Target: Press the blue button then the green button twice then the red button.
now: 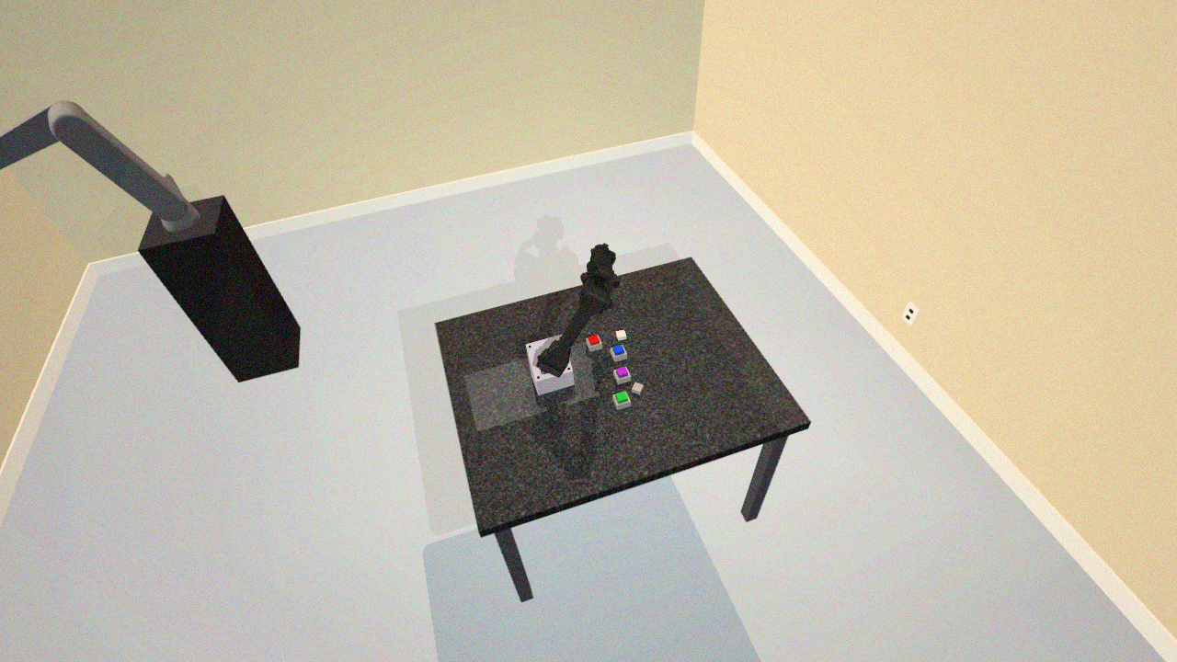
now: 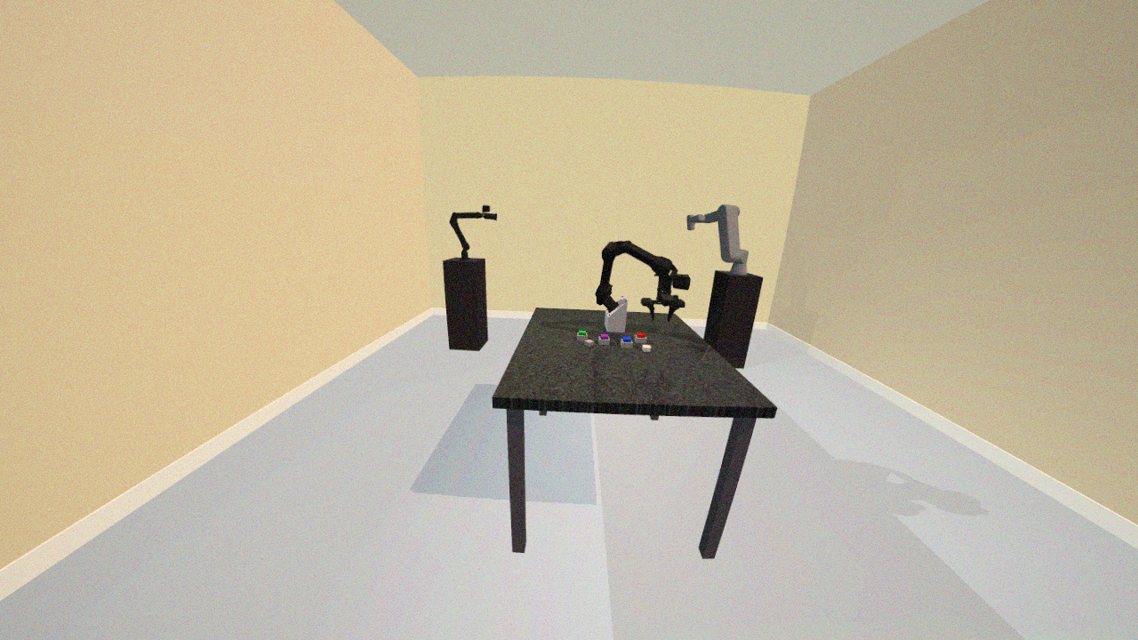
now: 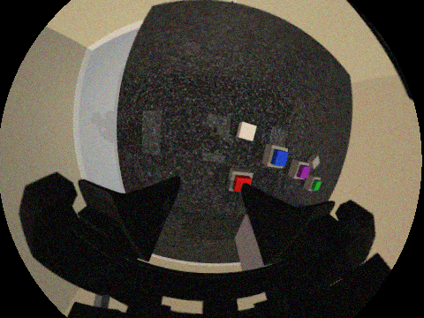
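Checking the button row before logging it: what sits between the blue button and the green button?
In the top view, the purple button sits between the blue button and the green button.

Bare test room, table (image 2: 637, 381), pedestal-mounted camera arms (image 2: 725, 235)
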Controlling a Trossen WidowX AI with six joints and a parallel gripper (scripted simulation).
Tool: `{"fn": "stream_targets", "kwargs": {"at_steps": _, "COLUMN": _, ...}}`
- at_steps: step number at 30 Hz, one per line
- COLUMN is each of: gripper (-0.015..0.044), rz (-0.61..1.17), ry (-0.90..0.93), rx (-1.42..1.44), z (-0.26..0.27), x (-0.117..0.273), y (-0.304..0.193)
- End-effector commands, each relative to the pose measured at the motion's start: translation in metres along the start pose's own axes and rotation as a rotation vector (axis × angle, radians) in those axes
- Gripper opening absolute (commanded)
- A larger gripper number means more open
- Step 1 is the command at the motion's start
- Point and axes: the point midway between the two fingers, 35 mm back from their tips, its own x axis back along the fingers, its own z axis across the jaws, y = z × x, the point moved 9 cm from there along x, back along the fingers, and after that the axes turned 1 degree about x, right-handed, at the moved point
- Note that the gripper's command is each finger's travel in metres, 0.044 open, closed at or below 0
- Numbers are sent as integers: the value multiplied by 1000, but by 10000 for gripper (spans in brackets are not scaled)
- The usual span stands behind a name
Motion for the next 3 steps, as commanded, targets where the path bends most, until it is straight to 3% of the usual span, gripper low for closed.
{"fn": "stream_targets", "kwargs": {"at_steps": 1, "gripper": 400, "rz": 9, "ry": -7, "rx": 0, "z": 14, "x": 8, "y": 4}}
{"fn": "stream_targets", "kwargs": {"at_steps": 3, "gripper": 400, "rz": 9, "ry": -7, "rx": 0, "z": 14, "x": 8, "y": 4}}
